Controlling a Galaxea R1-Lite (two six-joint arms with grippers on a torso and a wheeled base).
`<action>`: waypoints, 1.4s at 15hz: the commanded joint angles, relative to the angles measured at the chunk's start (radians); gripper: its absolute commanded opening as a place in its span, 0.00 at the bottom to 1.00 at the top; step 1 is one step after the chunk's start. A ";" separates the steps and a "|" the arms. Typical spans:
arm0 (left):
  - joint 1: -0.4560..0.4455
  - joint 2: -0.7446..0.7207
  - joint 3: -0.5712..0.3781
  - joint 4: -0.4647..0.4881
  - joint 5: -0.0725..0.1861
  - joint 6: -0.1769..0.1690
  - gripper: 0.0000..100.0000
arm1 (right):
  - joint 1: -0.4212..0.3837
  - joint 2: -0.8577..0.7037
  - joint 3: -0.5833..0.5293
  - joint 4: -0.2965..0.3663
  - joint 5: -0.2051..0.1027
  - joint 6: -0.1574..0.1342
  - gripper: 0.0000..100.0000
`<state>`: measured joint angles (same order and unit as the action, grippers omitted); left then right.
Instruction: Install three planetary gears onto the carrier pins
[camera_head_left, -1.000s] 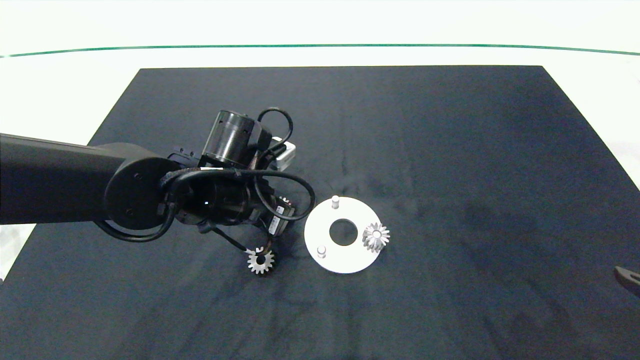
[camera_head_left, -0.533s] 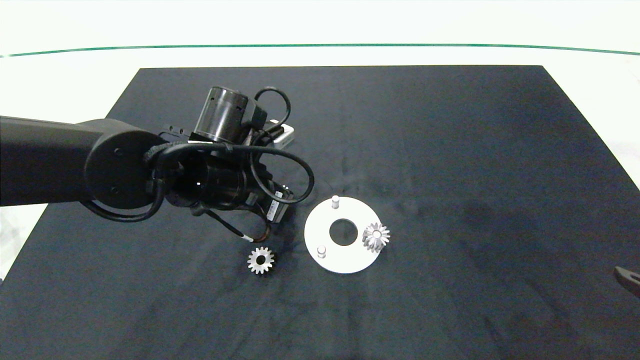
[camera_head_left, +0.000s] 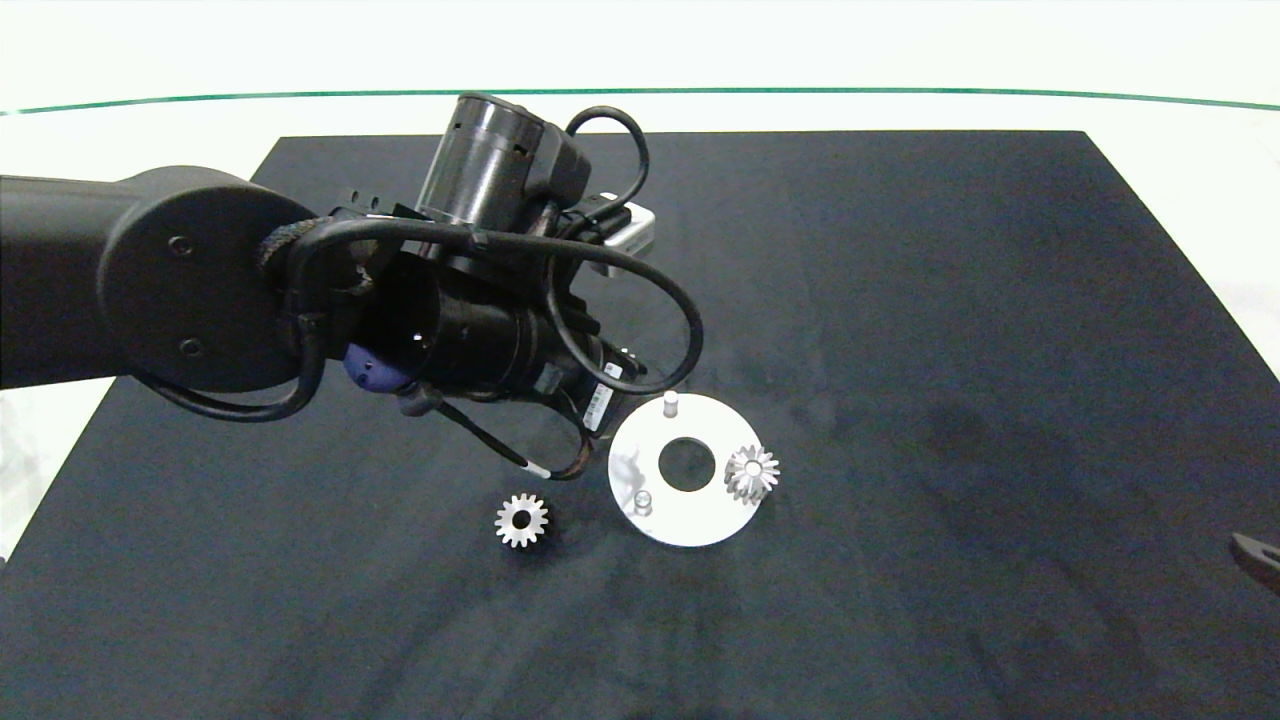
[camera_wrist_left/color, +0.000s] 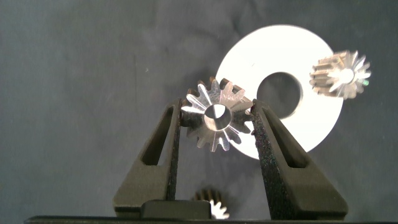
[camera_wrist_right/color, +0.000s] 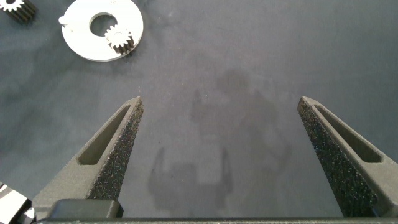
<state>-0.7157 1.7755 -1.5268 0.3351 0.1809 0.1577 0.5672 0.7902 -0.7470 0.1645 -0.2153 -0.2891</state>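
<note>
Looking down from the head camera, I have the left arm (camera_head_left: 300, 300) in from the left, above the dark mat's (camera_head_left: 900, 300) left half, wrist just beside the white disc (camera_head_left: 690, 525). My left gripper (camera_wrist_left/color: 216, 121) is clamped on one planetary gear (camera_wrist_left/color: 214, 118), foam-faced fingers (camera_wrist_left/color: 171, 134) pressing its toothed rim from both sides, and it hangs over the disc's edge. That gear is bright metal with pointed teeth and a round centre bore.

A second gear (camera_head_left: 752, 473) sits on the pin at the disc's right rim. The third gear (camera_head_left: 521, 521) lies flat on the mat, near the disc's left edge but apart from it. Two carrier pins stand bare: one (camera_head_left: 671, 403) at the far rim, one (camera_head_left: 643, 502) at the near-left rim, both short pale cylinders. The disc is flat, smooth, with a wide centre hole (camera_head_left: 687, 465).

Right of the disc the cloth-like mat runs open to its edge. My right gripper (camera_wrist_right/color: 217, 124) sits out there at the mat's right side, fingers spread wide, nothing between them.
</note>
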 joint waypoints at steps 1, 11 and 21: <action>-0.053 0.035 -0.021 -0.002 0.020 0.000 0.16 | 0.000 0.001 0.000 0.001 -0.001 -0.002 1.00; -0.048 0.131 -0.102 -0.016 0.034 0.034 0.16 | 0.000 -0.002 0.000 0.003 -0.001 -0.002 1.00; -0.054 0.179 -0.107 -0.034 0.042 0.040 0.16 | 0.000 -0.006 -0.002 0.001 -0.001 -0.002 1.00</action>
<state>-0.7691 1.9460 -1.6336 0.2981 0.2211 0.1985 0.5672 0.7845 -0.7485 0.1649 -0.2149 -0.2891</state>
